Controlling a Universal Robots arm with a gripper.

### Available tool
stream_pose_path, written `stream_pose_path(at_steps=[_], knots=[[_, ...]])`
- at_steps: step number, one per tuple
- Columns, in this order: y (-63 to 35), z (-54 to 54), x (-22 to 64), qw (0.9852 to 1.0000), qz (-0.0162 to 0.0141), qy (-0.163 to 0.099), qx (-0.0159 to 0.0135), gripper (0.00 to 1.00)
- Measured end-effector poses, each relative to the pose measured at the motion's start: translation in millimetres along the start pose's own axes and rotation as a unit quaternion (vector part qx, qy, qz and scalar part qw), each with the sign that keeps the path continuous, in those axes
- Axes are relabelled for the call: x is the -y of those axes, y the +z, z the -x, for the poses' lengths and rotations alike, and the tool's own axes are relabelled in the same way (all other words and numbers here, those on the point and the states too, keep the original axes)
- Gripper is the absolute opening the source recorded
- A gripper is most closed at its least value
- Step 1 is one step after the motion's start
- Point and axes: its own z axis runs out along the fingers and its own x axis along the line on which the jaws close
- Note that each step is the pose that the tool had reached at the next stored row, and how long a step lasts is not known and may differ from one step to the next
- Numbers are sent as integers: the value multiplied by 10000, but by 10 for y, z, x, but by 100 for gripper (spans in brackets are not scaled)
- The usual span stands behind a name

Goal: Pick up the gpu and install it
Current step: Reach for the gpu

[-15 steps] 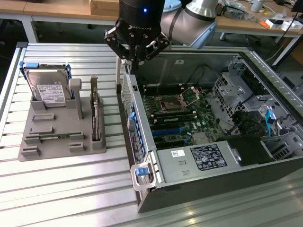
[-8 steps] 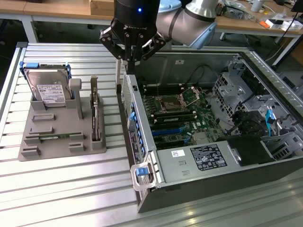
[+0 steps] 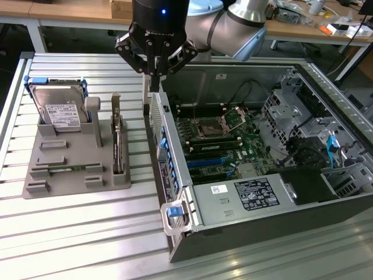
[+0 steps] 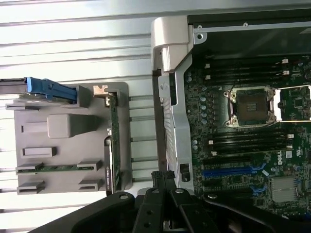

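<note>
We see the pincer (image 3: 154,74) squeezed shut on nothing, with the gpu (image 3: 118,140) standing apart in the gray holder (image 3: 70,169) nearby.

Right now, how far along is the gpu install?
Nothing done yet: the gpu stands in the grey fixture. The gripper is shut, empty, above the case wall. Pickup and seating remain; the blue slots are bare.

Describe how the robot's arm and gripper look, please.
The arm is a round silvery tube with a pale blue cap at one joint. Its wrist part is black and carries a small blue light. The gripper is black, built of linked bars with bolted pivots, and tapers to a narrow tip.
</note>
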Motion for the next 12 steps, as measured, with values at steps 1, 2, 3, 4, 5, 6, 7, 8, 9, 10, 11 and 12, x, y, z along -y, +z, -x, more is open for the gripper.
stream_pose_path(at_steps=[1, 2, 3, 4, 5, 6, 7, 8, 9, 10, 11, 12], knots=[[0, -13, 1, 10000, 0, 0, 0, 11], [-1, -31, 2, 10000, 0, 0, 0, 11], [-2, -48, 4, 10000, 0, 0, -1, 11], [-2, -101, 8, 10000, 0, 0, 1, 11], [-5, -175, 13, 10000, 0, 0, 2, 11], [-5, -229, 17, 10000, 0, 1, 4, 11], [-6, -258, 19, 10000, 0, 0, 4, 11], [-6, -271, 20, 10000, 0, 0, 3, 11], [-7, -272, 20, 10000, 0, 0, 3, 11], [-7, -272, 20, 10000, 0, 0, 3, 11], [-7, -272, 20, 10000, 0, 0, 3, 11], [-7, -272, 20, 10000, 0, 0, 3, 11]])
